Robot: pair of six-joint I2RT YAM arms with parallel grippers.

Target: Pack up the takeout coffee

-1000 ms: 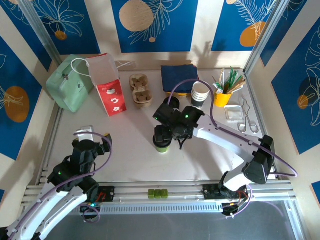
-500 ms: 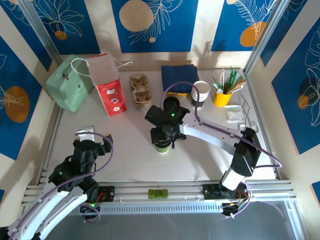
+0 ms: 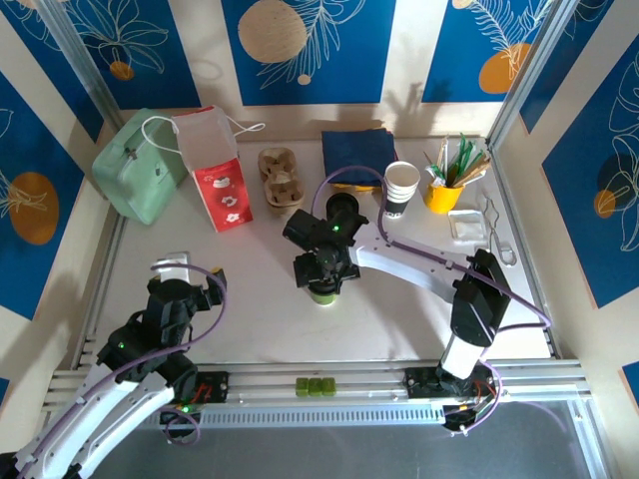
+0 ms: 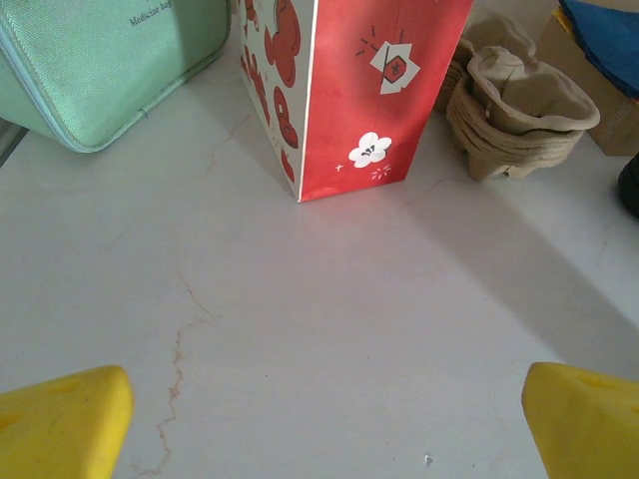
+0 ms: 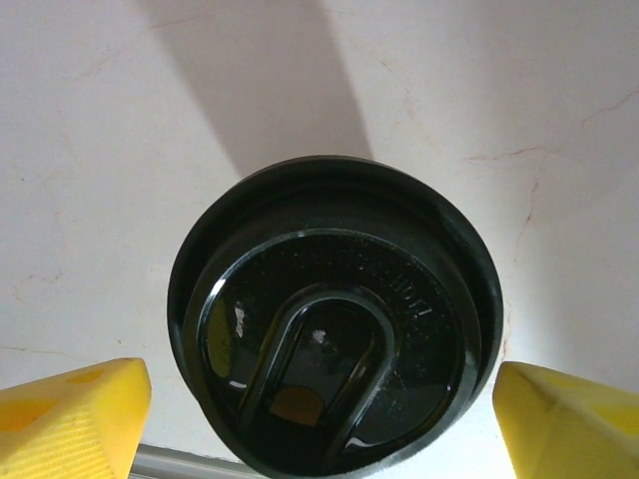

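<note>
- Not yet packing anything: seeing takeout coffee point(image 3: 321, 294) upright on table point(image 5: 90, 120), lid point(image 5: 334, 319) on, directly under right claw point(image 5: 318, 419), betw. its yellow fingers point(image 5: 70, 419).
- Holding right claw wide, straddling lid w/ gaps both sides; not gripping.
- Leaving, prob.: closing on cup, lifting, carrying to a container, setting it in.
- Holding left claw point(image 4: 319, 424) wide too, nothing in it.
- Facing red paper bag point(image 4: 369, 90) upright just beyond left claw; contents: can't tell.
- Noting pulp cup carriers point(image 4: 519, 110) stacked beyond-right of left claw; top pockets looking bare.
- Noting green zip bag point(image 4: 110, 60) beyond-left of left claw, looking shut.
</note>
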